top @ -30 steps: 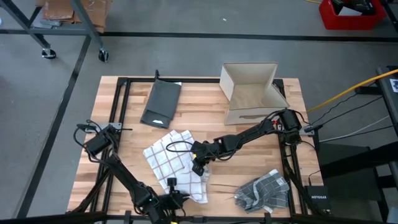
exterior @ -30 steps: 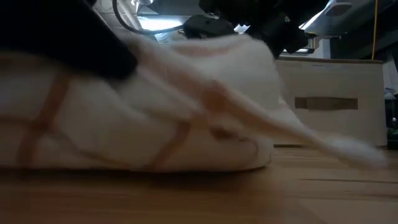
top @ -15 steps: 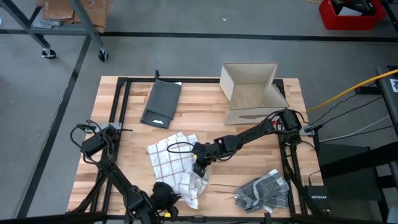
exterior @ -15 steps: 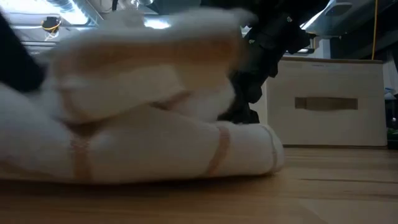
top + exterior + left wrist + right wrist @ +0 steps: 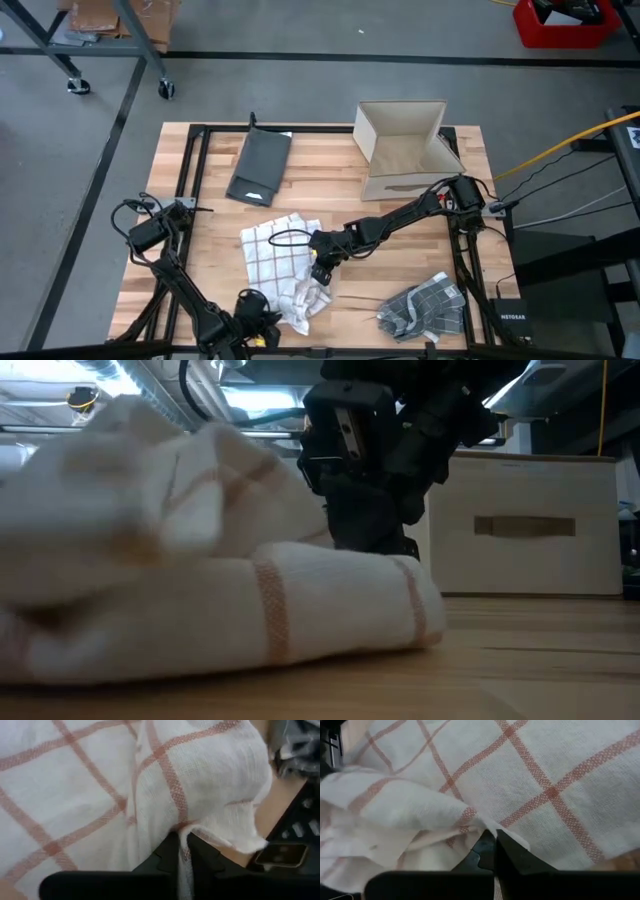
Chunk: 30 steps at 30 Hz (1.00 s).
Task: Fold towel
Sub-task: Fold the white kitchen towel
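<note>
A white towel with red checks [image 5: 280, 265] lies bunched on the wooden table [image 5: 200, 200]; it fills the left and middle of the low view [image 5: 200, 590]. My left gripper [image 5: 252, 304] is at the towel's near left edge, shut on cloth [image 5: 182, 845]. My right gripper [image 5: 320, 272] is at the towel's right side, shut on cloth [image 5: 492, 840]; in the low view it stands behind the towel [image 5: 365, 510]. My left gripper pinches a thin edge of the towel [image 5: 186, 834] between its two shut fingers. The cloth bulges up beyond the fingers and rests on the table. One layer or several, I cannot tell. My right gripper pinches an edge of the towel [image 5: 490, 827] between its two shut fingers, low over the table. The cloth beyond the fingers lies in loose folds on the table.
A grey checked cloth [image 5: 425, 305] lies crumpled at the near right. An open cardboard box [image 5: 405, 150] stands at the far right. A dark folded cloth [image 5: 260, 165] lies at the far middle. Black frame rails [image 5: 185, 180] run along the table's sides.
My left gripper has gone toward the table's left edge along the near side, drawing the towel's near part with it. The towel's near right corner has pulled in and bunched up; its far part has turned and shifted a little to the right. My right gripper has kept its place.
</note>
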### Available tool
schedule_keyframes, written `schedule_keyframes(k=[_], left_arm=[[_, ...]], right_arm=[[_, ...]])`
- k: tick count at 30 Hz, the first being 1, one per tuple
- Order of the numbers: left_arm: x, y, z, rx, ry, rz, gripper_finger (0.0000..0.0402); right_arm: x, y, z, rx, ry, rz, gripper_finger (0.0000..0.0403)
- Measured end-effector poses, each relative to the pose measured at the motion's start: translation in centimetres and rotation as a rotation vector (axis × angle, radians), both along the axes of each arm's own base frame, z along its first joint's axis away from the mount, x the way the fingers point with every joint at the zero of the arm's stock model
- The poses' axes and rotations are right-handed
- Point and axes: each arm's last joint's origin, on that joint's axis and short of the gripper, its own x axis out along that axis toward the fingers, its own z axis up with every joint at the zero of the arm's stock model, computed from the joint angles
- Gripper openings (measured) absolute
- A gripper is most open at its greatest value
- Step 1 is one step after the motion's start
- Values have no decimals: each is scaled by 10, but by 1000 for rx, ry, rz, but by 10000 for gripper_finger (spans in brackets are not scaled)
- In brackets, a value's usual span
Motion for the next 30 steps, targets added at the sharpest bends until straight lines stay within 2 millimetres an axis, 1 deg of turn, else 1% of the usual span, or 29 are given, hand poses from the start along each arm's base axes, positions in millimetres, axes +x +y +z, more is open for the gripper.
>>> schedule_keyframes(k=[3,6,9,12,15,19,24,27,30], left_arm=[[1,2,-2,44,81,-77,53],[2,3,-2,76,108,-108,92],[5,9,-3,85,127,-77,135],[8,14,-4,2,106,33,156],[9,17,-3,16,52,77,154],[7,17,4,88,-22,80,134],[-5,19,18,160,18,20,108],[-18,20,25,205,67,-21,95],[-30,24,30,222,120,-8,86]], right_arm=[[0,0,0,0,1,0,5],[0,0,0,7,3,6,5],[0,0,0,11,5,10,5],[0,0,0,11,5,10,5],[-1,0,-1,8,18,11,5],[-3,-1,-2,1,42,11,5],[-5,-1,-4,-4,65,12,5],[-5,-1,-4,-7,64,15,5],[-5,-1,-4,-15,60,26,5]])
